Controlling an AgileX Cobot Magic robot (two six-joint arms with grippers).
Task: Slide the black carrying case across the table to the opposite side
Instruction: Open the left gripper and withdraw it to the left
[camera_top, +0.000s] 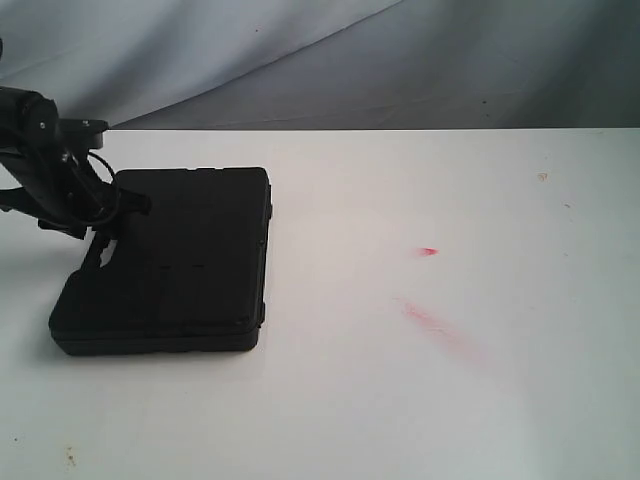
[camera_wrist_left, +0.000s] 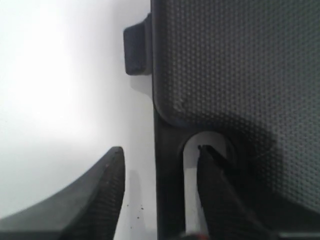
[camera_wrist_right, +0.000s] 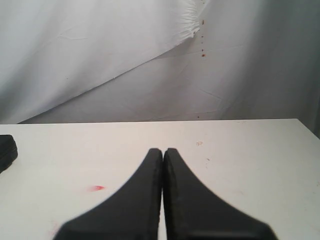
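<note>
The black case (camera_top: 185, 260) lies flat on the white table (camera_top: 420, 420) at the left side, its handle edge facing left. My left gripper (camera_top: 103, 240) is down at that edge. In the left wrist view the left gripper (camera_wrist_left: 160, 148) is open and straddles the handle bar (camera_wrist_left: 167, 195): one finger (camera_wrist_left: 100, 195) stands outside over the table, the other (camera_wrist_left: 220, 195) is inside the cut-out. A thin strip of table shows on both sides of the bar. A latch (camera_wrist_left: 136, 50) juts from the case edge. My right gripper (camera_wrist_right: 163, 151) is shut and empty above the table; a case corner (camera_wrist_right: 6, 150) shows far off.
A red spot (camera_top: 428, 251) and a faint red smear (camera_top: 432, 322) mark the table right of the case. A grey cloth backdrop (camera_top: 400, 60) hangs behind the far edge. Bare white tabletop stretches from the case to the right edge.
</note>
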